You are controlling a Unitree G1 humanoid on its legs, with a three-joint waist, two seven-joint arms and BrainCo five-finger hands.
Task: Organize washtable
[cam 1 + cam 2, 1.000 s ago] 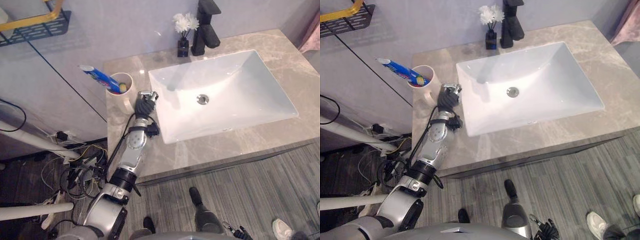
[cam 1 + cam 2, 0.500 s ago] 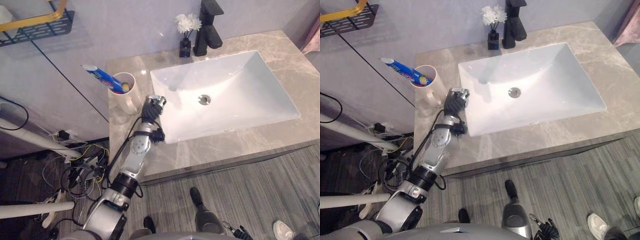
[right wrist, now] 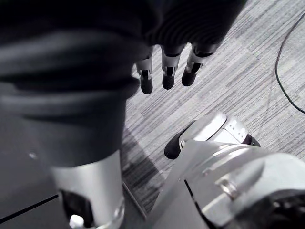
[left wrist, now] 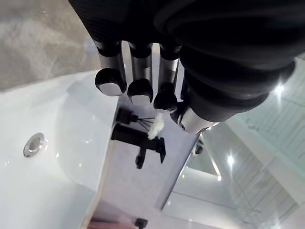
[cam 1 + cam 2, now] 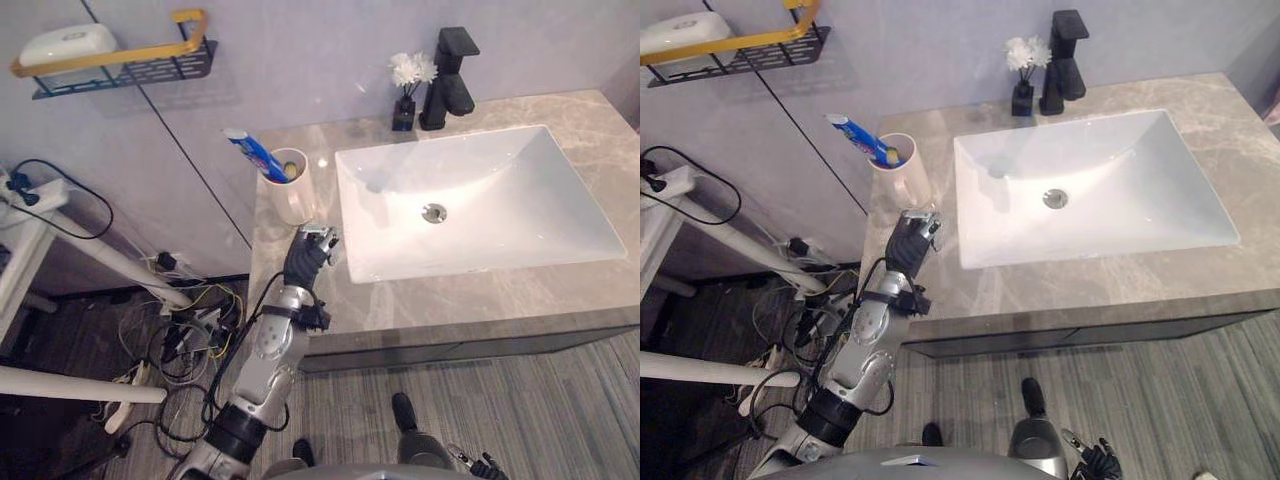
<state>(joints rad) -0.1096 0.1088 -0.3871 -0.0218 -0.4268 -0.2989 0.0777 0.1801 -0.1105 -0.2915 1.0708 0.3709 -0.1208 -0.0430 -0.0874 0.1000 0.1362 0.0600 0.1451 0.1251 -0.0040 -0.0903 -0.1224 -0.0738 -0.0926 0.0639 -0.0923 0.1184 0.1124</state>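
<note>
Wall shelf [image 5: 120, 65] at far left carries a white item, well clear of the work. On the counter [image 5: 450, 295] the cup [image 5: 293, 195] stands upright at the left back corner, near the left edge and the wall. The toothpaste tube [image 5: 252, 155] leans out of it, with something yellow beside it that we can't identify. The left hand [image 5: 303, 263] hovers just in front of the cup over the narrow strip beside the sink [image 5: 500, 235] rim, fingers closed and curled, holding nothing. We judge the tidy-up largely done — nothing loose lies on the stone or in the basin. What's left is probably just pulling clear. Room is tight there: cup behind, rim to one side, counter edge near the wrist. Vase [image 5: 405, 105] and faucet [image 5: 450, 75] line the back — wide bare stone at right. The right hand [image 3: 167, 71] hangs over the floor, fingers relaxed, empty.
</note>
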